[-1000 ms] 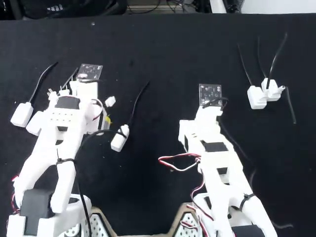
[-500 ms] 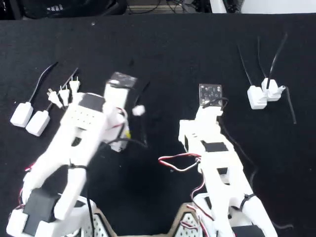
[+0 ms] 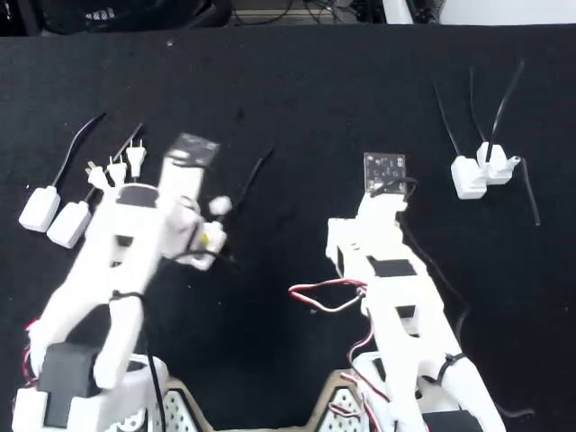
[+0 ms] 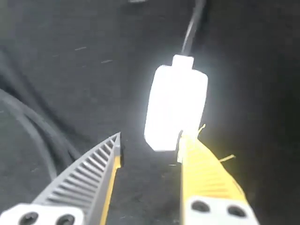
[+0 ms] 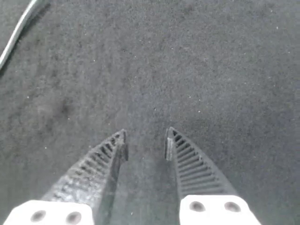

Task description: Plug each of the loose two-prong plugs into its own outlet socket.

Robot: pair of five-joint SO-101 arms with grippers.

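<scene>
1. Left end effector [image 4: 148, 139] spread wide, holding nothing, low over the counter [image 3: 297, 90].
2. Step looks like lining up a grasp on the white outlet socket [image 4: 176, 108]. Next move needs the jaws centred around its body, then closing.
3. Socket lies just ahead, offset toward the yellow finger, touching its tip; cable leads away.
4. Loose plugs [image 3: 115, 169] well apart from it.
5. Right end effector [image 5: 146, 133] spread, nothing between.

Brightly, evenly lit in high view; shadows on black cloth [image 3: 297, 81] barely seen. In left wrist view, harsh glare on white socket [image 4: 176, 110], washed out to a featureless glow. Dimmer, flat light in right wrist view.
</scene>
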